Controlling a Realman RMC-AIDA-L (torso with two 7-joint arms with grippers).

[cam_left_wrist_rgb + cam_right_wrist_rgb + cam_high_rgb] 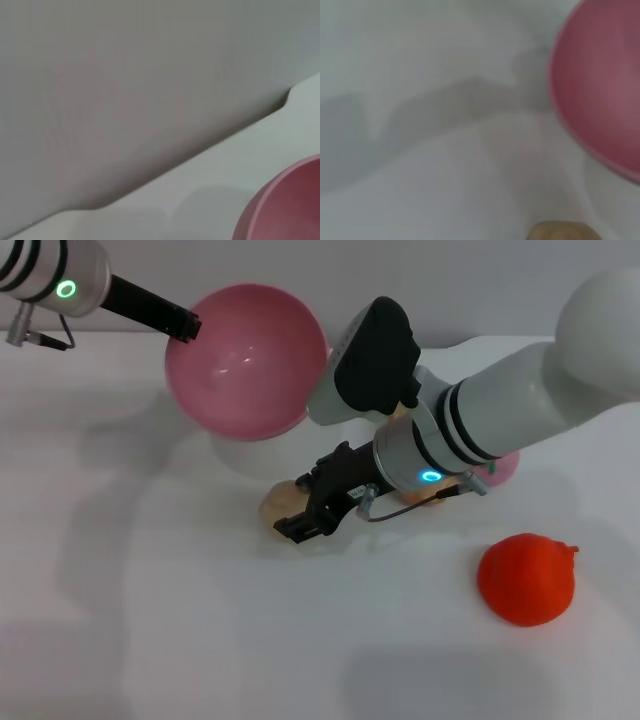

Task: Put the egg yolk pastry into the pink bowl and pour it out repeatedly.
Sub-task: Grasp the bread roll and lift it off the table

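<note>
The pink bowl (245,360) is lifted off the table at the back left and tipped on its side. My left gripper (185,325) is shut on its rim. The bowl also shows in the left wrist view (290,205) and in the right wrist view (600,90). The egg yolk pastry (278,502), a pale beige ball, lies on the white table in front of and below the bowl. My right gripper (305,512) is down at the pastry, right against its right side. A brown-beige edge of the pastry shows in the right wrist view (562,231).
A red-orange ball (527,578) lies at the front right. A pink ball (503,470) and a golden-brown piece (420,496) sit partly hidden behind my right forearm. A white rounded object (240,452) stands under the bowl.
</note>
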